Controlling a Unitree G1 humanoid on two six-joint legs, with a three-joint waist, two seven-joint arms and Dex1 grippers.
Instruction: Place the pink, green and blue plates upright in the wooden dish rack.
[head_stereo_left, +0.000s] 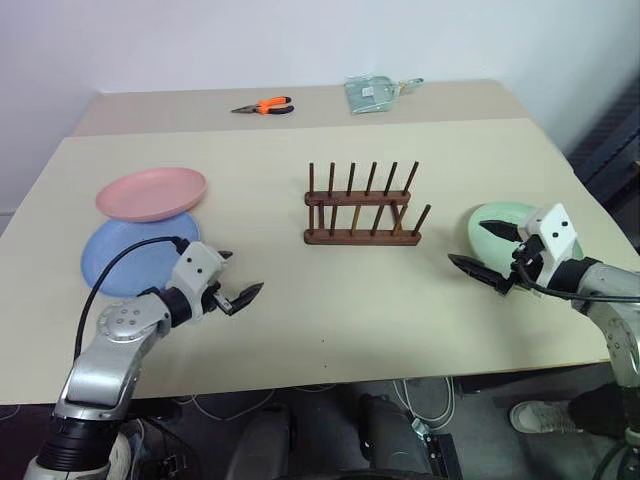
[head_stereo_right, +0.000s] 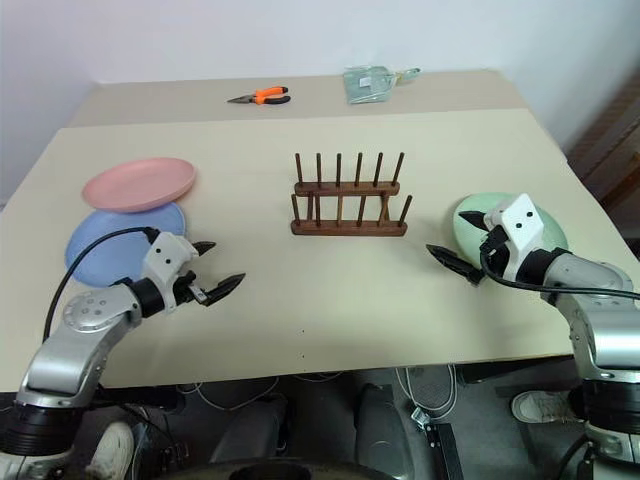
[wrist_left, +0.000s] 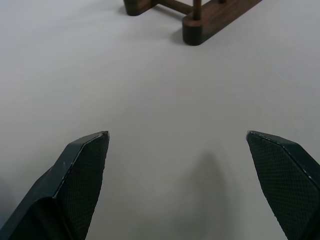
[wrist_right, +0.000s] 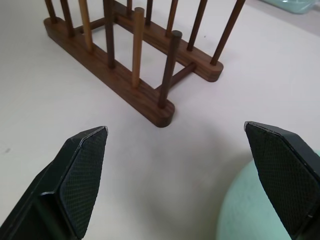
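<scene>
Hovering with both end effectors released, nothing grasped.
My right end effector (head_stereo_left: 492, 256) flanks the green plate (head_stereo_left: 492, 226); my left end effector (head_stereo_left: 238, 279) is beside the blue plate, pink plate (head_stereo_left: 152, 193) stacked on it; rack (head_stereo_left: 361, 210) centered, reachable.

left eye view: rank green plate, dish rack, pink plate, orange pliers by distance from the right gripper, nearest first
1. green plate: right beside the right gripper, on the table's right side.
2. wooden dish rack: mid-table, holding no plates.
3. orange pliers: far edge, left of centre.
4. pink plate: far left, overlapping the blue plate.

Pliers and pink plate are close to call.
</scene>
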